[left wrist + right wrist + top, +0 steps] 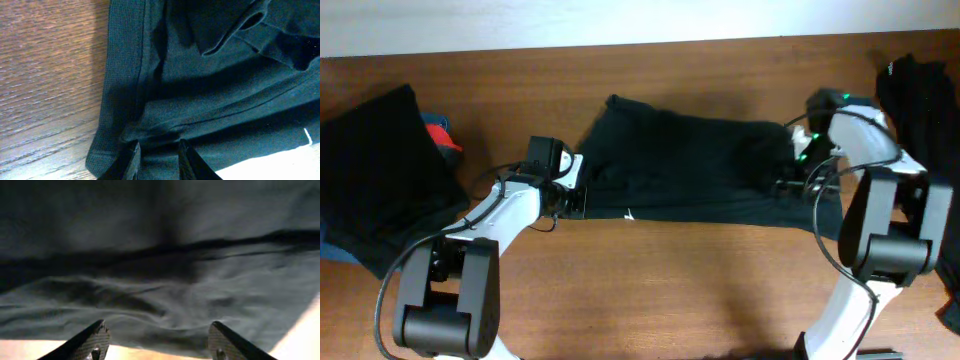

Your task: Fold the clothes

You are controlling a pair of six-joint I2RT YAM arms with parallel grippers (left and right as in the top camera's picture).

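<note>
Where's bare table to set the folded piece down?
Front strip of table between the left arm and right arm, below the black garment. Narrower strip behind it. Crowded: black clothes pile left, dark pile right.

- The bench point(670, 290) is brown wood with a clear grain and fills the overhead view from side to side.
- A dark garment point(690, 165) lies spread across its middle, long side running left to right. Its near edge is fairly straight and its far-left corner is peaked.
- The garment's ribbed hem point(122, 75) rests flat on the wood, while the cloth beside it is creased and folded over itself.
- A small white tag point(628, 213) shows at the garment's near edge.
- A heap of black clothing point(375, 170) sits at the left end, with a red piece point(442, 138) showing at its right side.
- A second black pile point(925, 100) lies at the right edge.
</note>
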